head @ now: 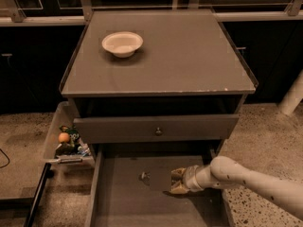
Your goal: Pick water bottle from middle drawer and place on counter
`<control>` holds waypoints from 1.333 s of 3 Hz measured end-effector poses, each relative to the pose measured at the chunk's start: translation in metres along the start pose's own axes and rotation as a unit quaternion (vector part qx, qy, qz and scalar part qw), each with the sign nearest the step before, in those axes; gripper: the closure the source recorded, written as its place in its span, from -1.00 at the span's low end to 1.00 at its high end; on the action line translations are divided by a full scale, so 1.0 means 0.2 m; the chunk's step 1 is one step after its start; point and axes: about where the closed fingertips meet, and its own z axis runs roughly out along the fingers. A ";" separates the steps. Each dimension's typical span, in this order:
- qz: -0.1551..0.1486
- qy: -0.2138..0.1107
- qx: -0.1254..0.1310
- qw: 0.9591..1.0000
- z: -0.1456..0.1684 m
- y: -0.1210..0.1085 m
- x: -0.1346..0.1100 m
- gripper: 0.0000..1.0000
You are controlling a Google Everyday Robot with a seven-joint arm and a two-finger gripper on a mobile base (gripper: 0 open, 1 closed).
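End effector (173, 181): low inside the drawer, right of its middle, at the bottle's near end; whether it is apart or clamped, cannot tell.
Bottle (154, 178): lying on the drawer floor, cap pointing left, body reaching toward the end effector.
Drawer (118, 200): pulled open.
Surface (184, 56): carries a bowl (122, 43) at back left.

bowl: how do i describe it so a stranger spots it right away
Find the big flat grey counter; the bowl sits near its far left corner. It is white and round, well above the gripper, which is low in the open middle drawer.
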 end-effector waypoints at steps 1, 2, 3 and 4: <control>-0.004 0.007 0.005 1.000 -0.06 -0.03 -0.04 1.00; -0.008 0.005 0.020 1.000 -0.24 -0.05 -0.12 1.00; -0.018 0.005 0.039 0.999 -0.45 -0.05 -0.22 1.00; -0.030 0.004 0.055 0.998 -0.63 -0.03 -0.31 1.00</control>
